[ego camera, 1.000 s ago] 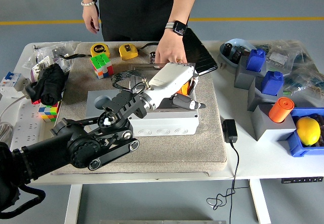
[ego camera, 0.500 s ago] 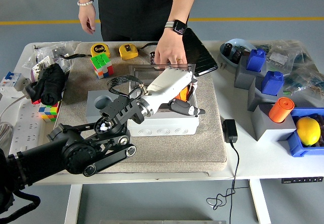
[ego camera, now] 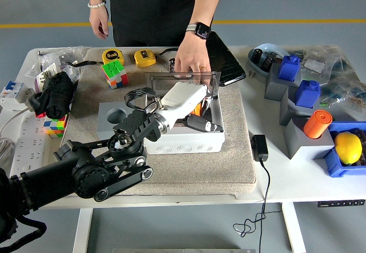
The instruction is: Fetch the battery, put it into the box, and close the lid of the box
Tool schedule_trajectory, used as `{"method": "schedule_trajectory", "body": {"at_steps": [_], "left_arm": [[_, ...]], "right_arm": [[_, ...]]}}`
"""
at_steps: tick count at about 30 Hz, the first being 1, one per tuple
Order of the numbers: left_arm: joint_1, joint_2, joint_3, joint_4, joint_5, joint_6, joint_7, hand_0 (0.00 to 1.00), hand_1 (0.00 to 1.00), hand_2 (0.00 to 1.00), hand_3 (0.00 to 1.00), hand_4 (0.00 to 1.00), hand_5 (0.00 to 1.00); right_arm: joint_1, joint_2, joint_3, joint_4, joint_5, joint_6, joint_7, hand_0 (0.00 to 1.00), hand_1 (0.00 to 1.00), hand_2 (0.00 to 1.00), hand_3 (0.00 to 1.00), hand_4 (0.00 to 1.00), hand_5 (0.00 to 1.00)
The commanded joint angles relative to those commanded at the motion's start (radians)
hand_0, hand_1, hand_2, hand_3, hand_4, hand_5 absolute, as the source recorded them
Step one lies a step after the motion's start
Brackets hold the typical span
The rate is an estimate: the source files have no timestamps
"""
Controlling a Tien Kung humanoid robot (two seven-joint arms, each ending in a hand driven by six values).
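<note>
Compared with half a second before, the left hand point(ego camera: 186, 105) had dropped lower into the box point(ego camera: 183, 139); its fingers point(ego camera: 207, 127), which had stuck out past the box's right wall, now sat inside the rim. The arm's elbow had shifted slightly left and down. The person's hand point(ego camera: 191, 59) remained on the top edge of the clear lid point(ego camera: 182, 79), which stood raised at the back of the box.

Left hand: white shell, dark fingers partly curled and pointing right, down in the open box. An orange object point(ego camera: 197, 109), apparently the battery, showed just beneath the palm inside the box. Whether the fingers gripped it or only lay over it could not be told.

The box sat on the beige mat point(ego camera: 229, 167) near the table's centre, with a grey block point(ego camera: 111, 119) touching its left side. Right arm not visible.

Person stood at the far side; their other hand point(ego camera: 99, 21) hung free above the table. A black adapter point(ego camera: 259, 147) lay just right of the mat.
</note>
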Motion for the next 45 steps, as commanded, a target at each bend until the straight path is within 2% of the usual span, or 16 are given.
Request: {"method": "schedule_trajectory", "body": {"at_steps": [5,6,11,12,23,27,31,34,35,36,39,43,45], "left_arm": [[0.004,-0.002,-0.008,-0.005,-0.017,-0.008,-0.002,0.076,0.011,0.167,0.244,0.998,0.51],[0.006,-0.003,-0.012,-0.005,-0.023,-0.009,-0.003,0.199,0.338,0.333,0.404,0.998,0.548],[0.016,-0.005,-0.021,-0.008,-0.033,-0.009,-0.004,0.199,0.338,0.333,0.404,0.998,0.548],[0.016,-0.005,-0.02,-0.008,-0.032,-0.009,-0.005,0.306,0.51,0.431,0.486,0.998,0.577],[0.026,-0.003,-0.037,-0.044,-0.041,-0.014,-0.009,0.337,0.537,0.451,0.505,0.998,0.571],[0.033,0.001,-0.056,-0.073,-0.056,-0.018,-0.017,0.338,0.537,0.457,0.51,0.998,0.568],[0.047,0.015,-0.084,-0.13,-0.074,-0.017,-0.028,0.329,0.536,0.46,0.511,0.998,0.583],[0.058,0.031,-0.104,-0.178,-0.103,0.01,-0.064,0.329,0.536,0.46,0.511,0.998,0.583],[0.065,0.04,-0.117,-0.204,-0.127,0.032,-0.088,0.329,0.536,0.46,0.511,0.998,0.583],[0.068,0.046,-0.125,-0.219,-0.138,0.042,-0.101,0.275,0.483,0.442,0.485,0.998,0.602],[0.079,0.062,-0.159,-0.263,-0.164,0.081,-0.158,0.275,0.483,0.442,0.485,0.998,0.602],[0.091,0.077,-0.217,-0.289,-0.183,0.136,-0.23,0.291,0.482,0.453,0.487,0.998,0.606],[0.093,0.082,-0.242,-0.285,-0.173,0.141,-0.23,0.291,0.482,0.453,0.487,0.998,0.606]], "right_arm": [[-0.003,0.001,-0.002,-0.001,-0.001,0.0,-0.001,0.725,0.684,0.684,0.652,0.998,0.577],[-0.003,0.001,-0.003,-0.001,-0.001,0.001,-0.001,0.725,0.683,0.684,0.651,0.998,0.577],[-0.003,0.002,0.001,0.001,-0.006,0.003,-0.001,0.725,0.683,0.684,0.651,0.998,0.577],[-0.003,0.002,0.002,0.001,-0.007,0.004,-0.002,0.725,0.684,0.684,0.652,0.998,0.576],[-0.002,0.002,0.005,0.004,-0.013,0.009,-0.002,0.725,0.684,0.684,0.652,0.998,0.576],[-0.002,0.002,0.003,0.004,-0.013,0.009,-0.002,0.725,0.684,0.684,0.652,0.998,0.576],[-0.001,0.003,0.004,0.005,-0.014,0.009,-0.001,0.725,0.684,0.684,0.652,0.998,0.576],[-0.002,0.003,0.006,0.005,-0.014,0.009,-0.002,0.725,0.684,0.684,0.652,0.998,0.576],[-0.003,0.003,0.006,0.004,-0.014,0.009,-0.002,0.725,0.684,0.684,0.652,0.998,0.576],[-0.003,0.002,0.006,0.004,-0.014,0.009,-0.002,0.725,0.684,0.684,0.651,0.998,0.576],[-0.003,0.002,0.007,0.004,-0.015,0.009,-0.002,0.725,0.684,0.684,0.651,0.998,0.576],[-0.003,0.003,0.008,0.004,-0.014,0.009,-0.002,0.725,0.684,0.684,0.651,0.998,0.576],[-0.002,0.004,0.008,0.004,-0.014,0.009,-0.002,0.725,0.684,0.684,0.651,0.998,0.576]]}}
